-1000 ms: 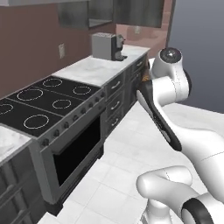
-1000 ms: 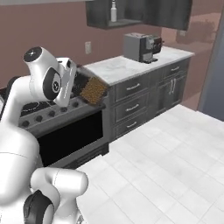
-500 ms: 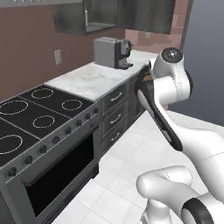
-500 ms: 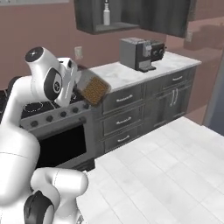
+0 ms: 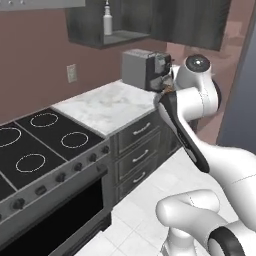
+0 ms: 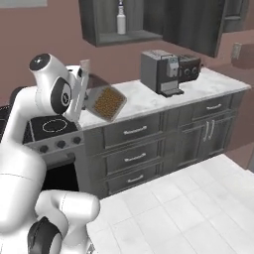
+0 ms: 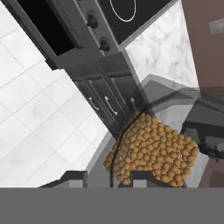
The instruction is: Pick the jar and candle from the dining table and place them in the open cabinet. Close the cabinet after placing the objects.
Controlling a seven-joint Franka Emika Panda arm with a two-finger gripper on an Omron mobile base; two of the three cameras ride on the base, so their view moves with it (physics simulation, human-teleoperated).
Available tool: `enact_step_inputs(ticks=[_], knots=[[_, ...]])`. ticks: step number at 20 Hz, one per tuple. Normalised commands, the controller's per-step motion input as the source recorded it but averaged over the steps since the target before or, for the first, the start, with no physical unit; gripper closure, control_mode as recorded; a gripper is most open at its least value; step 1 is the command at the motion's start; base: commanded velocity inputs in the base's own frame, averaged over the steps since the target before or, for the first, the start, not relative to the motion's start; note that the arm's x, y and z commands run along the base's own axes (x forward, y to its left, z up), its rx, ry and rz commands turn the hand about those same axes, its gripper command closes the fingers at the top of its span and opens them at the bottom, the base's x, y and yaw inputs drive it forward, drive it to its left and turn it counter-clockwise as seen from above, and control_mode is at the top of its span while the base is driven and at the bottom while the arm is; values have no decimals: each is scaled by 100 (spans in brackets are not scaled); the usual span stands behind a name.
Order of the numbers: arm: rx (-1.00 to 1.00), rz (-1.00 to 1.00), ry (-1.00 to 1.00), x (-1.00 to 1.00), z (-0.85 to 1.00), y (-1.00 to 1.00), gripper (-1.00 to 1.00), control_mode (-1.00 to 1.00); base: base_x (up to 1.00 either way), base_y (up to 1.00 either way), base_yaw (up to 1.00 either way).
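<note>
I am carrying the squat clear glass jar [image 6: 105, 101] with tan-brown grainy contents, clenched in the two-finger gripper [image 7: 120, 180] and raised above the white marble counter [image 6: 144, 96], beside the black stove [image 5: 37, 145]. I am holding it high, presumably to clear the counter on its way to the open dark wall cabinet [image 6: 121, 22].
</note>
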Motion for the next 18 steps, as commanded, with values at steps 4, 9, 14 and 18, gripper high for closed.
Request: enact_step_inputs(ticks=[4,9,14,18], knots=[[0,0,0,0,0,0,100,100,100,-57,30],[0,0,0,0,0,0,100,100,100,-43,32],[0,0,0,0,0,0,100,100,100,-37,34],[0,0,0,0,0,0,100,100,83,-50,34]])
